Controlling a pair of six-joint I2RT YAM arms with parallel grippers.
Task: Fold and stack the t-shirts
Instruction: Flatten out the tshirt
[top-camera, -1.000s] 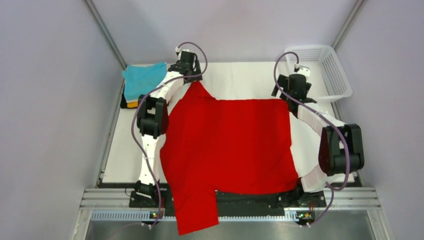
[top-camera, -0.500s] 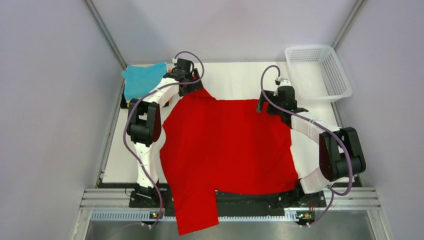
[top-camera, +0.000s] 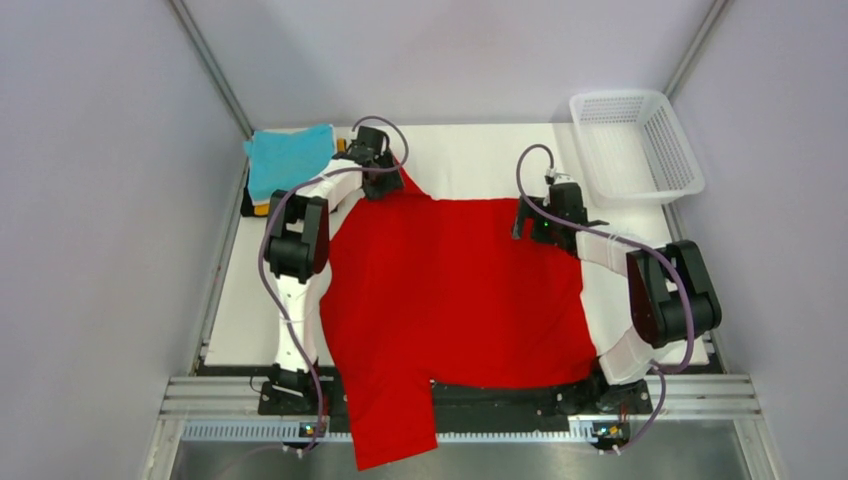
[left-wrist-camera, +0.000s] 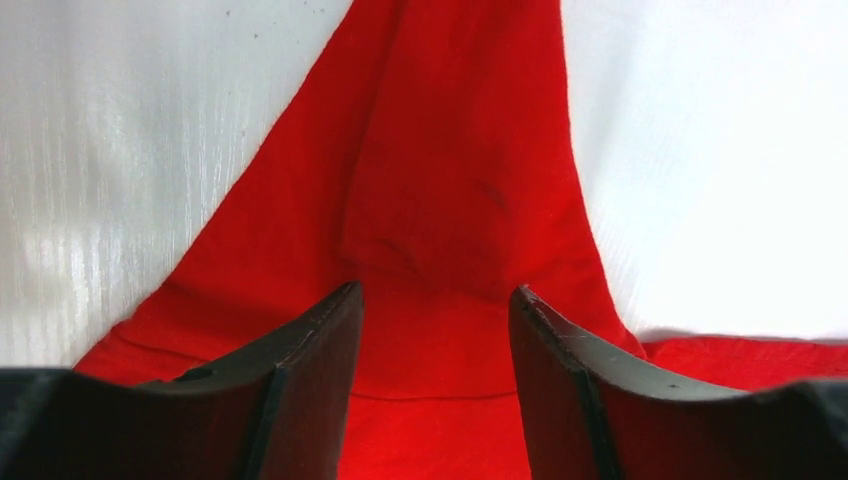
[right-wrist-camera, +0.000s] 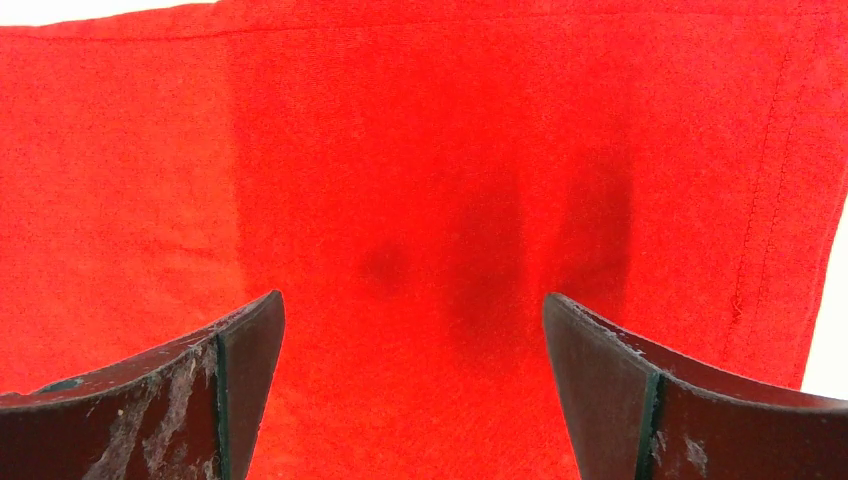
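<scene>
A bright red t-shirt (top-camera: 455, 290) lies spread flat over the table, one part hanging over the near edge. My left gripper (top-camera: 385, 185) is open over the shirt's far left peak; in the left wrist view the gripper (left-wrist-camera: 435, 300) has red cloth (left-wrist-camera: 450, 150) between its spread fingers. My right gripper (top-camera: 530, 228) is open just above the far right part of the shirt; the right wrist view (right-wrist-camera: 413, 305) shows flat red cloth (right-wrist-camera: 420, 150) below it. A stack of folded shirts, turquoise (top-camera: 288, 158) on top with orange-yellow (top-camera: 262, 208) and black under it, sits far left.
A white mesh basket (top-camera: 635, 145) stands at the far right corner. White table surface (top-camera: 470, 160) shows beyond the shirt. Grey walls close in on both sides. A metal rail (top-camera: 470, 395) runs along the near edge by the arm bases.
Both grippers have moved nearer and lower onto the red shirt's far edge; the right one has shifted left from beside the basket to over the cloth. The shirt has not moved.
</scene>
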